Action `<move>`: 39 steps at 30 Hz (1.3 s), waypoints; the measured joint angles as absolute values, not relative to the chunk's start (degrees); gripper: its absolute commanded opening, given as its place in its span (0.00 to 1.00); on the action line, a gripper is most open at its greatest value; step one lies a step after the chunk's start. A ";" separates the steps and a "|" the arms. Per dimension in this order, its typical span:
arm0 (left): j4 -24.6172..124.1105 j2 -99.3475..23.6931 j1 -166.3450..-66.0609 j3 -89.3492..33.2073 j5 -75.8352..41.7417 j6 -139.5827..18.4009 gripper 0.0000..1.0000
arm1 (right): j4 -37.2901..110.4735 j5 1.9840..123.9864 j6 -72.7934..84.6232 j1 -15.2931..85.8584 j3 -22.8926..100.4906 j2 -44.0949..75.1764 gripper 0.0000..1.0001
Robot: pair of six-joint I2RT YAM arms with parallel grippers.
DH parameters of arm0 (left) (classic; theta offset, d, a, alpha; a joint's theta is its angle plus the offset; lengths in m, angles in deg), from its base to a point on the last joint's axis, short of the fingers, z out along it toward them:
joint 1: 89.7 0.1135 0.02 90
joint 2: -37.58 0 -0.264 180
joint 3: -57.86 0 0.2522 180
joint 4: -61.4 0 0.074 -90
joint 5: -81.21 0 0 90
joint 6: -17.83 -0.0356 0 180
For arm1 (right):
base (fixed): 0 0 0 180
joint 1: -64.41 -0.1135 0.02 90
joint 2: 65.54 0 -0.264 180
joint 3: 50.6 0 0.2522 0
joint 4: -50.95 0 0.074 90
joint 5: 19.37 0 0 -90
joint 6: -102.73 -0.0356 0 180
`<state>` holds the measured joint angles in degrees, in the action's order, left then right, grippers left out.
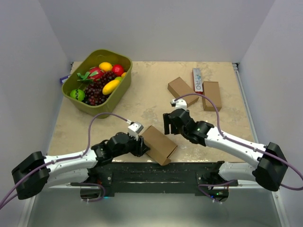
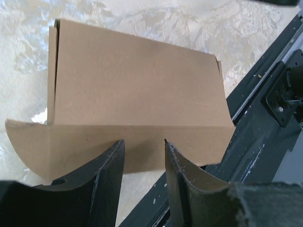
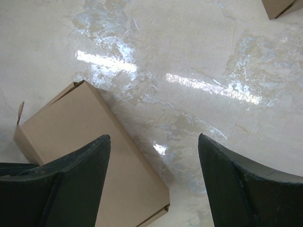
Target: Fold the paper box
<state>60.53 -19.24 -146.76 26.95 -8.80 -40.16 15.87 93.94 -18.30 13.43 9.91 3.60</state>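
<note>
The paper box [image 1: 158, 144] is a shallow brown cardboard box lying slantwise at the table's near edge, with its lid panel down. In the left wrist view the paper box [image 2: 137, 85] shows a broad top panel, and a front flap hangs toward the camera. My left gripper [image 1: 142, 142] is at the box's left end. Its fingers [image 2: 113, 161] stand partly apart in front of that flap, and nothing is pinched between them. My right gripper [image 1: 169, 124] hovers open just beyond the box's far right. In its wrist view the paper box [image 3: 71, 118] lies under its left finger.
A green bin [image 1: 128, 64] of toy fruit stands at the back left. Two plain brown boxes [image 1: 182, 88] [image 1: 211, 95] and a white-and-red carton [image 1: 197, 79] lie at the back right. The black base frame [image 1: 156, 172] runs along the near edge, right by the paper box.
</note>
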 measured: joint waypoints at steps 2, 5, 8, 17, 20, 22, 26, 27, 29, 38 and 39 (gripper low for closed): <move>62.23 -19.06 -146.76 28.63 -9.30 -39.33 0.44 | 14.55 93.83 -18.14 13.43 10.17 2.95 0.78; 64.31 -19.41 -146.74 29.33 -9.63 -38.46 0.45 | 13.40 91.93 -17.44 13.43 10.30 1.22 0.80; 65.27 -19.89 -146.72 29.29 -9.61 -38.52 0.49 | 12.67 87.16 -15.46 13.45 10.32 -1.44 0.91; 63.92 -17.16 -136.12 25.05 -11.64 -40.38 0.55 | 11.67 84.39 -11.72 6.13 9.62 -4.24 0.99; 62.25 -13.58 -132.34 25.05 -12.16 -41.14 0.56 | 11.65 87.90 -11.59 0.14 9.80 -1.88 0.99; 61.25 -12.20 -131.44 25.03 -12.53 -41.60 0.57 | 11.69 90.00 -11.46 -2.68 10.04 1.00 0.99; 58.58 -11.24 -130.02 25.18 -13.19 -41.82 0.57 | 11.34 95.88 -11.43 -7.82 11.48 8.63 0.99; 58.25 -11.09 -129.52 25.36 -13.34 -41.80 0.57 | 11.12 97.48 -11.43 -8.91 11.98 10.36 0.99; 58.10 -10.45 -128.66 26.03 -13.56 -41.76 0.57 | 10.90 99.97 -11.46 -10.70 12.83 12.65 0.99; 56.77 -9.80 -127.44 27.19 -14.37 -41.78 0.57 | 11.08 104.65 -11.41 -14.40 17.51 17.53 0.99; 56.75 -9.80 -127.31 27.19 -14.48 -41.78 0.57 | 11.12 104.65 -11.39 -14.48 17.75 18.12 0.99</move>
<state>56.75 -9.80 -127.31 27.19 -14.48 -41.78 11.12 104.65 -11.39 -14.48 17.75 18.12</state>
